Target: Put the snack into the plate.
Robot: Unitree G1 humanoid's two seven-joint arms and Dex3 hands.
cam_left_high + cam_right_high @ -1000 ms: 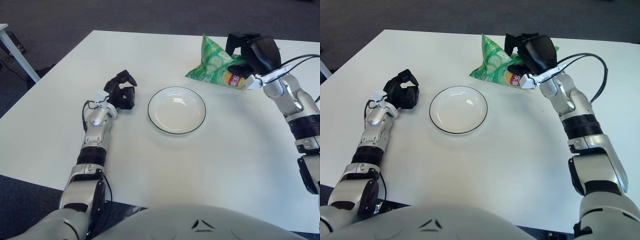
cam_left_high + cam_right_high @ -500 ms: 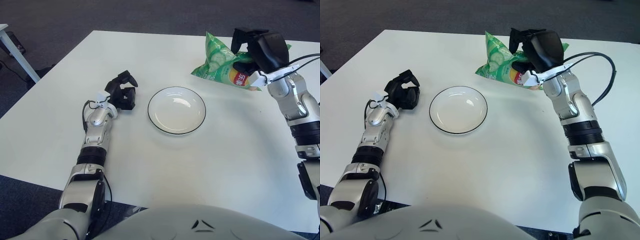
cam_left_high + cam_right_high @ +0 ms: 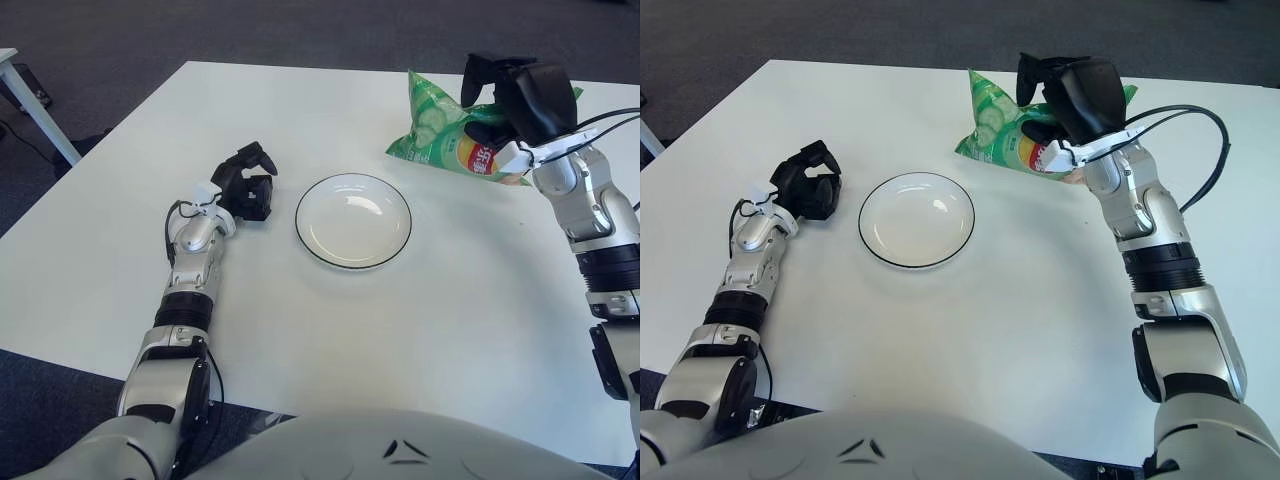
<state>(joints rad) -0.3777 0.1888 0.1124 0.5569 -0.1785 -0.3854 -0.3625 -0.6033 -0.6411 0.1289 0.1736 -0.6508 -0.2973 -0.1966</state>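
Snack bag has shifted slightly right, gripped by right robot hand beyond the plate.

The snack bag bears a label too small to read.

Bright even overhead light, soft faint shadows, small glare on plate, sharp thruout
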